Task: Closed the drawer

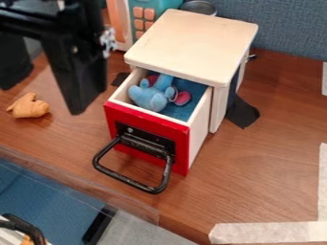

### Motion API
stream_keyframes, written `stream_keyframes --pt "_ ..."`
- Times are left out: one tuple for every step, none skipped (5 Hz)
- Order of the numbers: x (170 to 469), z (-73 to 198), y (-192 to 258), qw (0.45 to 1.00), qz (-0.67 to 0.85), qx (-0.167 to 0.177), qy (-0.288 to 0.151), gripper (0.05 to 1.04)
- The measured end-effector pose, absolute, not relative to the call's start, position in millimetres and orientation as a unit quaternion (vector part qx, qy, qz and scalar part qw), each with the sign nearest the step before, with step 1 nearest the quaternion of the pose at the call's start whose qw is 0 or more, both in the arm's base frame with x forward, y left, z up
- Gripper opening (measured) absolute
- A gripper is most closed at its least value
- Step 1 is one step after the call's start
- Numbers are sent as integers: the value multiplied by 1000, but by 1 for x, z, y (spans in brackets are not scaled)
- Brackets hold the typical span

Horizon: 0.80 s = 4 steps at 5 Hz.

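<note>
We count two black jaws (41, 101), spread well apart, hanging over the tabletop (268, 162) at the upper left of our view. To the right of the jaws stands one small pale cabinet (195, 40), and its one drawer (144, 136) is pulled out, the red front facing us, below and to the right of the nearer jaw. One black looped handle (131, 182) juts from that front, farther below the jaws. Inside the drawer, right of the jaws, we see one blue plush toy (150, 98) with pinkish parts. Just beneath the jaws, near the left edge, one tan lump-shaped toy (28, 106) lies on the tabletop. Behind the jaws and a little to their right we find one teal toy appliance (165, 5) with several orange-pink buttons, and beyond it one round metal container (199, 6), partly hidden by the cabinet. One larger black patch (241, 112) lies past the cabinet, well to the right of the jaws. We count three stretches of pale tape, all far to the right: two meeting in a corner (281, 232) below the level of the jaws, and one short piece (325, 79) at the right edge.
</note>
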<state>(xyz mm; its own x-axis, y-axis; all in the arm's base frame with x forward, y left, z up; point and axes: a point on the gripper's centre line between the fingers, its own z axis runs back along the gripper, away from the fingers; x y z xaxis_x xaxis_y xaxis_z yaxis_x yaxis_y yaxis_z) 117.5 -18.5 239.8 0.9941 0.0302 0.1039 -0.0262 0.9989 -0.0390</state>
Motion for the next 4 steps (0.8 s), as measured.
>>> stream_keyframes --pt "116 235 -18 999 15 -17 -48 999" --pt "118 217 -16 999 10 -4 -47 999" --pt "121 199 -12 999 7 9 -41 999" --pt "124 185 -7 999 -5 15 -44 999"
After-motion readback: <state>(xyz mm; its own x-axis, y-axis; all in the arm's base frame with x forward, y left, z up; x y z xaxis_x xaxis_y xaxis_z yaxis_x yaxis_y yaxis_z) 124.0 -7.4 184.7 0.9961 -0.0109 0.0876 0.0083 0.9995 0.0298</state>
